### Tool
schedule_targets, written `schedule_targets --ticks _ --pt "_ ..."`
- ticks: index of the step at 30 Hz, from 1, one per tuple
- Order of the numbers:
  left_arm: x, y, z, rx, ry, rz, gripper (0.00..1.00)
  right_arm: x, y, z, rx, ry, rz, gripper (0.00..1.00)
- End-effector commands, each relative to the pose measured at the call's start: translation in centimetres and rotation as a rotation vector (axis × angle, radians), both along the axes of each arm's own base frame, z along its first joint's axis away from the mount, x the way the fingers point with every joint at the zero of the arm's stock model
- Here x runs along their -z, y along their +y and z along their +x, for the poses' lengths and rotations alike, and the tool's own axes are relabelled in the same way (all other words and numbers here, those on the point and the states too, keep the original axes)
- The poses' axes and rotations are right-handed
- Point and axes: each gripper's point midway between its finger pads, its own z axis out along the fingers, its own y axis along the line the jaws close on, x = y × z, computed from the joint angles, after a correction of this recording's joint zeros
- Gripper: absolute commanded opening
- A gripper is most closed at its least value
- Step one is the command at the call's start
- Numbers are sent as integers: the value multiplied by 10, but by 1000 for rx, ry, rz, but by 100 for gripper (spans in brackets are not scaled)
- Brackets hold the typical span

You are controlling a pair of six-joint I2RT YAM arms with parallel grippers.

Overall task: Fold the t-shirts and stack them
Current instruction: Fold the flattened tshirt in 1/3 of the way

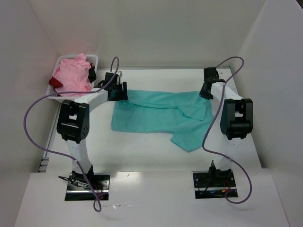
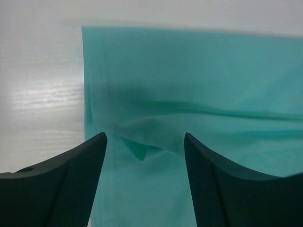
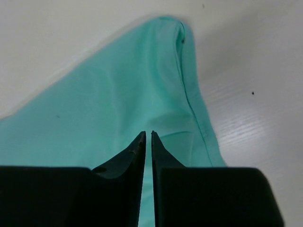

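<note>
A white table (image 1: 151,158) stands inside plain white walls, with both arm bases bolted at its near edge.

The left arm (image 1: 73,120) rises from its base, bends at a black elbow over the left side of the table, and reaches inward and away. The left gripper (image 1: 117,90) hangs over the far left corner of the teal t-shirt (image 1: 156,118). In the left wrist view its gripper (image 2: 144,139) is spread wide, and the dark textured fingers (image 2: 71,184) frame wrinkled teal cloth (image 2: 199,71) with nothing between them.

The right arm (image 1: 236,118) mirrors this, its elbow over the right side of the table. The right gripper (image 1: 207,92) points down at the shirt's far right corner. In the right wrist view that gripper (image 3: 147,135) is pressed almost together, leaving only a thin slit, and its tips sit over the teal cloth (image 3: 118,94), inside its hemmed edge. Whether a fold is caught between them cannot be told.

The teal t-shirt lies mid-table, partly folded over itself, one flap trailing toward the near right.

At the far left corner of the table a white lattice basket (image 1: 92,57) holds the crumpled pink t-shirt (image 1: 73,75), with the dark red t-shirt (image 1: 55,82) showing at its left edge. The basket is just beside the left arm's forearm. A purple cable (image 1: 35,127) loops off each arm.
</note>
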Motion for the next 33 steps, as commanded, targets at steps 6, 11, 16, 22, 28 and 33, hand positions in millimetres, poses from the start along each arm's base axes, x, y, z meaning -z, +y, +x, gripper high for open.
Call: schedule_targets --ticks 6,11,16,22,28,33 --pt "-1 -14 -44 80 72 2 66 32 -5 -17 40 114 -39 12" --pt "13 -22 -67 106 132 23 59 43 -9 -7 51 135 -58 12" --pt "24 -20 -76 107 167 71 56 46 -9 3 44 132 -63 12" --pt "25 -26 -80 125 178 64 56 61 -12 24 15 161 -96 11" --pt "34 -42 -95 166 217 65 56 71 -14 46 13 165 -110 11" --pt "34 -46 -100 181 229 62 55 72 -13 61 13 155 -110 11"
